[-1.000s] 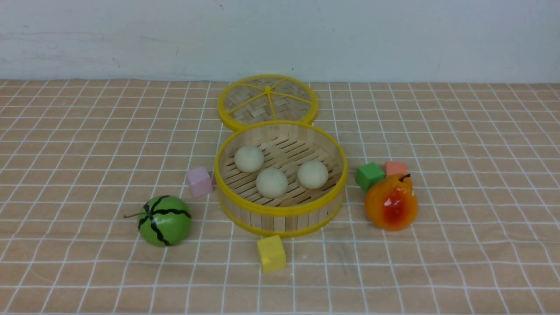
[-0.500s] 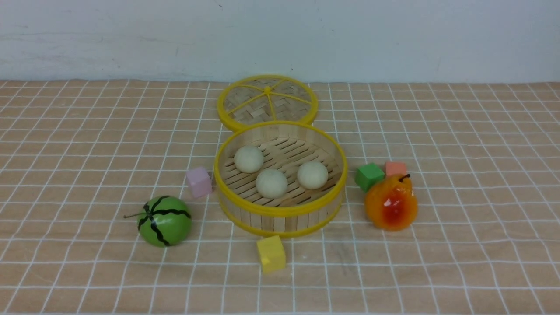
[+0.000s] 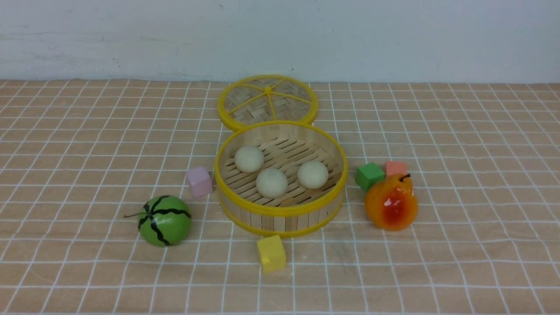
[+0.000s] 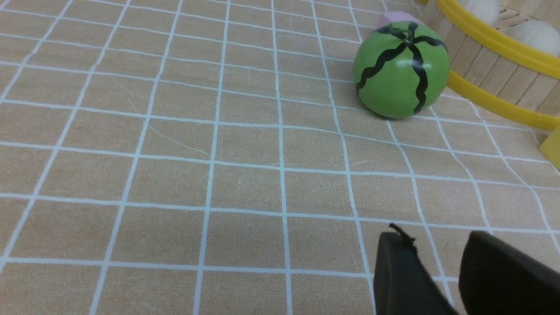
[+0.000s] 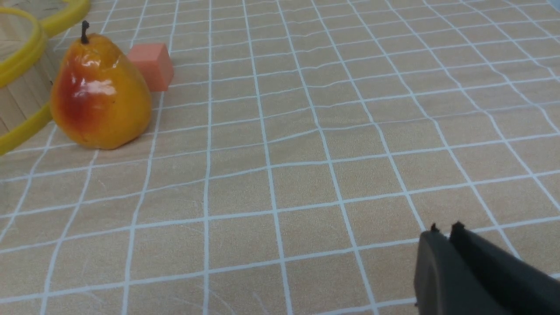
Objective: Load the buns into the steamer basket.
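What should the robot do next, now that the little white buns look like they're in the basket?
Probably nothing more than keep both arms back. All three buns lie on the floor of the steamer basket, none on the cloth. The left gripper stands open and empty; the right gripper holds nothing.

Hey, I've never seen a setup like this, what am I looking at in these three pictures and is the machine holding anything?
It is a two-armed robot at a checked tablecloth. One camera looks forward from between the arms; the other two sit on its wrists.

In the front view, three cream-white dough buns lie in the round bamboo steamer basket, its flat woven lid behind. Around it: a green striped melon, an orange-red pear, and pink, yellow, green and salmon cubes.

The left gripper is slightly open, the right gripper nearly shut. Both hold nothing.
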You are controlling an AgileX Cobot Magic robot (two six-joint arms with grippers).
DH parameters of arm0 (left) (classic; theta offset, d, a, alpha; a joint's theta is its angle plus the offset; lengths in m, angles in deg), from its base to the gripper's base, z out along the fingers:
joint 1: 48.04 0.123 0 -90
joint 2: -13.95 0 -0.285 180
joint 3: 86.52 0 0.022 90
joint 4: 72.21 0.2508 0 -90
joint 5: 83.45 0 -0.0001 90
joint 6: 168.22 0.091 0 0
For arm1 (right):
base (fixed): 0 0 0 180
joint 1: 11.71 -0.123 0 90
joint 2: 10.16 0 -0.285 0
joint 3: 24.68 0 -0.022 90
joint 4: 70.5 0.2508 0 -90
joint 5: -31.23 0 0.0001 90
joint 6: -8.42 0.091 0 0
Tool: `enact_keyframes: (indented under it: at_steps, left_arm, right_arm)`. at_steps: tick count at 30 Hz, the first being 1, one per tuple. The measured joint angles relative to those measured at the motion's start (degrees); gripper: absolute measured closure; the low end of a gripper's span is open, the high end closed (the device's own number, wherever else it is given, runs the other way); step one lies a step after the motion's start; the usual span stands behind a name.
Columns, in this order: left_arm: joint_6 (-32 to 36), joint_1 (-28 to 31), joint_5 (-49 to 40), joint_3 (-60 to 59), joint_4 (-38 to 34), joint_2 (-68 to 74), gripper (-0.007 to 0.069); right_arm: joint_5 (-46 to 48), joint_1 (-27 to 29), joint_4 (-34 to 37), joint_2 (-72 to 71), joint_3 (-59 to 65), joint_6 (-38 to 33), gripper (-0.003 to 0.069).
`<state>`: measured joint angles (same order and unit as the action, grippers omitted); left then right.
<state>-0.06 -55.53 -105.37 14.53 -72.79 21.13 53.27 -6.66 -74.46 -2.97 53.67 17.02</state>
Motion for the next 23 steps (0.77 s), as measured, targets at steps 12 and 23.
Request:
enact_keyframes:
  at_steps: [12,23]
  left_arm:
    - [0.00,0.00,0.00,0.00,0.00,0.00,0.0407]
    - [0.00,0.00,0.00,0.00,0.00,0.00,0.0400]
  right_arm:
    - [0.00,0.00,0.00,0.00,0.00,0.02,0.0606]
    - [0.00,0.00,0.00,0.00,0.00,0.02,0.0589]
